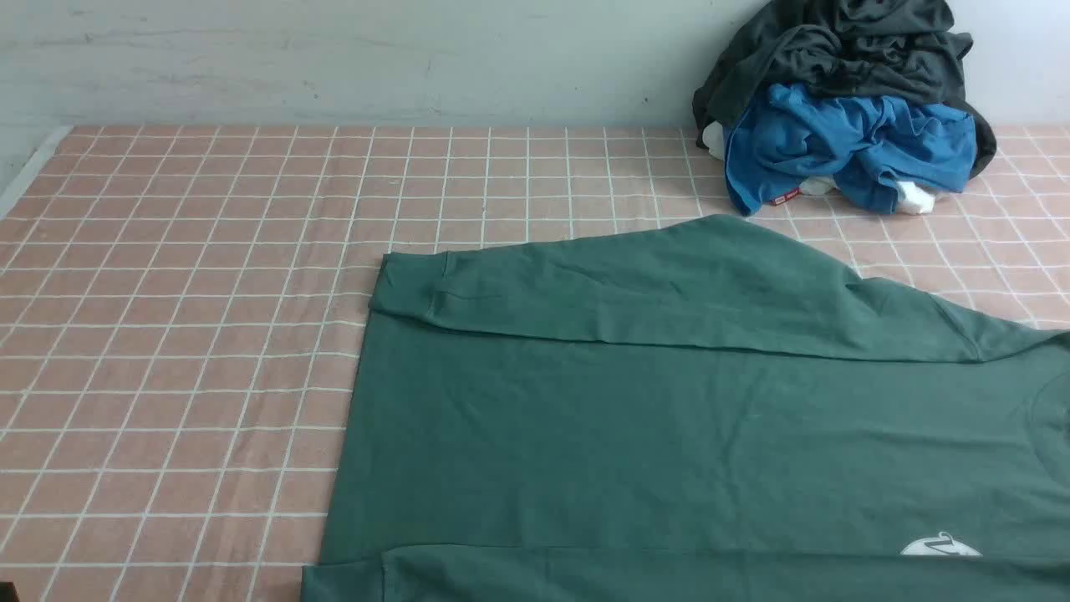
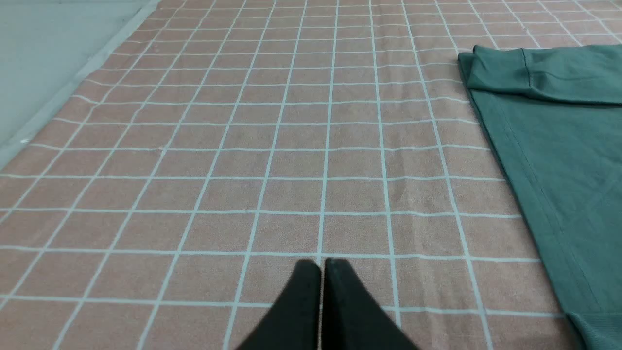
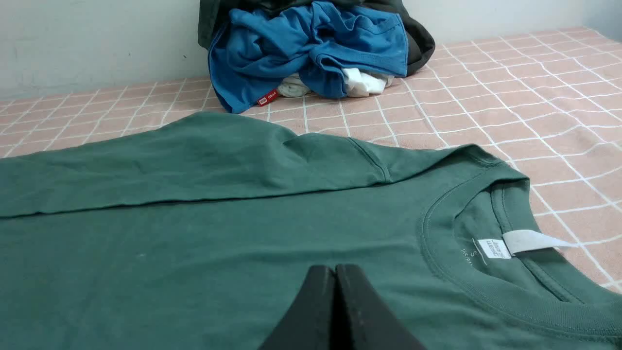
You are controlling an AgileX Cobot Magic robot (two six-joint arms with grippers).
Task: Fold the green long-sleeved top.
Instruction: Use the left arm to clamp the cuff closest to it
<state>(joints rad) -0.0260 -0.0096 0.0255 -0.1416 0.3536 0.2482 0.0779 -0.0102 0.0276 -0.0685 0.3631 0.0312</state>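
Front view: I see the green long-sleeved top (image 1: 669, 435) lying flat on the counter's pink checked cloth (image 1: 167, 334). Its long axis runs left to right, hem to the left and neck to the right. The far sleeve (image 1: 669, 284) is folded across it, cuff pointing left.

Left wrist view: my left pincer (image 2: 320, 266) is closed and empty over bare cloth, apart from the hem.

Right wrist view: my right pincer (image 3: 335, 270) is closed on nothing, over the chest near the neck label (image 3: 529, 240).

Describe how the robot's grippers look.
Only finger ends show, in the wrist views. The left gripper has two matte black fingers, broad at the base and tapering to rounded tips. The right gripper looks the same. No cables or markings visible.
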